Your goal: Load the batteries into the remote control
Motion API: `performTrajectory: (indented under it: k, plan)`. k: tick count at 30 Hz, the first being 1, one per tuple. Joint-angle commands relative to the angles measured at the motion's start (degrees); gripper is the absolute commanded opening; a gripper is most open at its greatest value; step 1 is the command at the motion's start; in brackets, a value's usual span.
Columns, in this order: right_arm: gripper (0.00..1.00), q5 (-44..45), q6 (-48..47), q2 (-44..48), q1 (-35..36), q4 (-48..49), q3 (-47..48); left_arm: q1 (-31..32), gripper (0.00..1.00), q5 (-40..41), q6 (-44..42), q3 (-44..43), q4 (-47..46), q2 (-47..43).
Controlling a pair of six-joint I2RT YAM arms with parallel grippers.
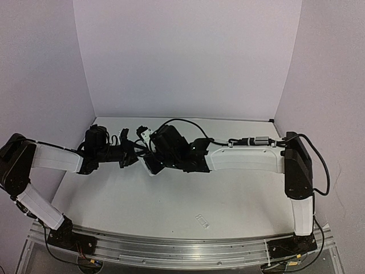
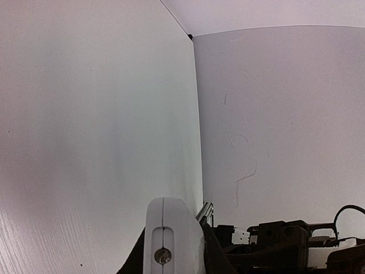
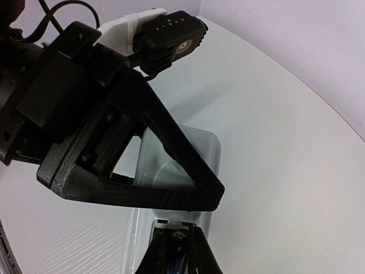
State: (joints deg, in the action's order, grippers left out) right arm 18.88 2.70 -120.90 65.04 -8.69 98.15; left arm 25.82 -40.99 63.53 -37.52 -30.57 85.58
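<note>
Lilac walls [image 1: 182, 57] are seen on three sides of a white table [image 1: 239, 194], and over its left-centre the two arms are brought together, well above the surface. The remote control [image 3: 202, 151] is held off the table by the left gripper [image 1: 138, 160], whose black fingers are clamped across the pale body; from the right wrist view one ribbed triangular finger [image 3: 131, 194] is seen crossing the remote's face, with the pale screen end beyond it. Right at the remote's near end the right gripper [image 3: 177, 251] is placed, its fingers drawn close together on a battery [image 3: 181, 257], of which only a sliver of blue is made out between the dark pads. Whether the battery is touching the remote cannot be told. A small clear cover piece [image 1: 202, 220] is left lying flat on the table near the front edge, well apart from both arms. On the left wrist camera [image 3: 171, 34] a row of tiny white marks is seen, too small to be read. From the left wrist view a white rounded piece [image 2: 165, 240] with a slot and a screw head is framed between dark finger shapes against the wall corner; whether it is the remote's end cannot be settled.
</note>
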Motion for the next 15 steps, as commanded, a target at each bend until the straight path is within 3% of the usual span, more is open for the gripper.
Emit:
performTrajectory:
  k: [1,15]
  plan:
    - [0.13,-7.68,-2.25,-8.24,2.81,-20.56,-5.41,1.6,0.0,-8.68,6.02,-9.97,-26.32,-4.7]
    - [0.17,-6.88,0.55,-3.56,2.82,-20.57,-5.15,1.6,0.0,-7.81,4.11,-8.42,-24.94,-3.93]
